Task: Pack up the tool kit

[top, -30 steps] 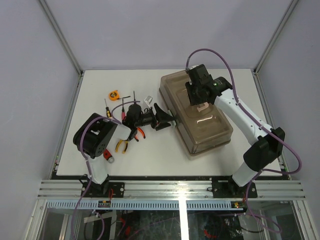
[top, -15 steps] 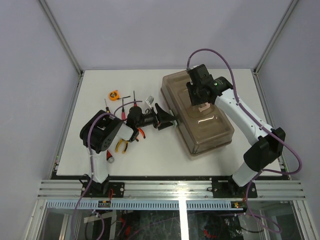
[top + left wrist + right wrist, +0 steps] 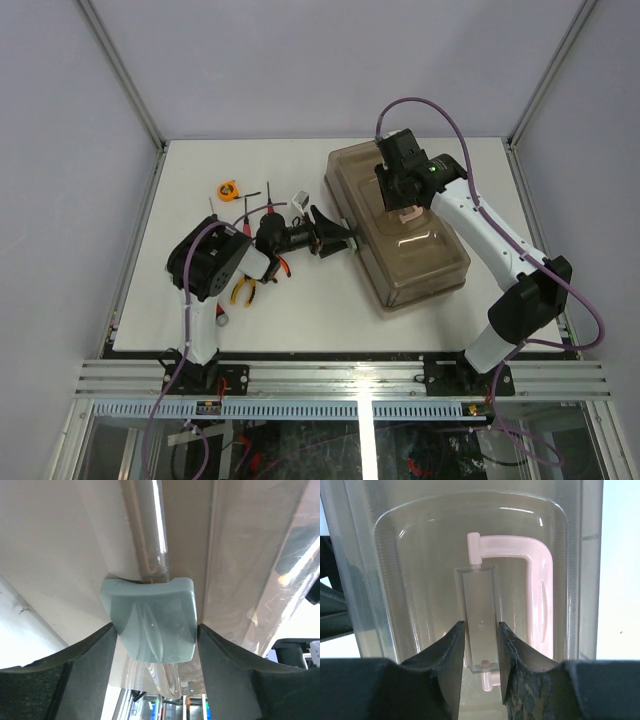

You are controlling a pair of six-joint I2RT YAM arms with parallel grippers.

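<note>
1. The left tool (image 3: 336, 240) is being held low and level, pointed rightward at the toolbox (image 3: 392, 292). The green latch (image 3: 150, 620) is being pinched between its two dark fingers (image 3: 85, 675), and both appear to be touching the latch's sides.
2. The right tool (image 3: 404, 206) is being kept on top of the lid (image 3: 435, 255), clenched on a small clear block (image 3: 479, 605) just beside the pink handle (image 3: 540, 580).
3. The latch is being presented straight ahead of the left tool, midway along the box's left long side. The box's long axis is being run diagonally, far-left to near-right, so the latch is being faced toward the left arm, the nearer one. The right arm is being reached over from the opposite side.
4. The latch is being shown as a smooth, pale green plastic flap with rounded corners, probably slippery. The lid is being seen as glossy translucent brown with streaks of reflected light, and the box wall (image 3: 60, 540) as the same glossy plastic. The handle is being seen as a bent pink bar.
5. Out on the worktop (image 3: 300, 310), left of the box, the orange tape measure (image 3: 229, 189) and yellow-handled pliers (image 3: 243, 291) are being left unpacked while the lid appears shut.
</note>
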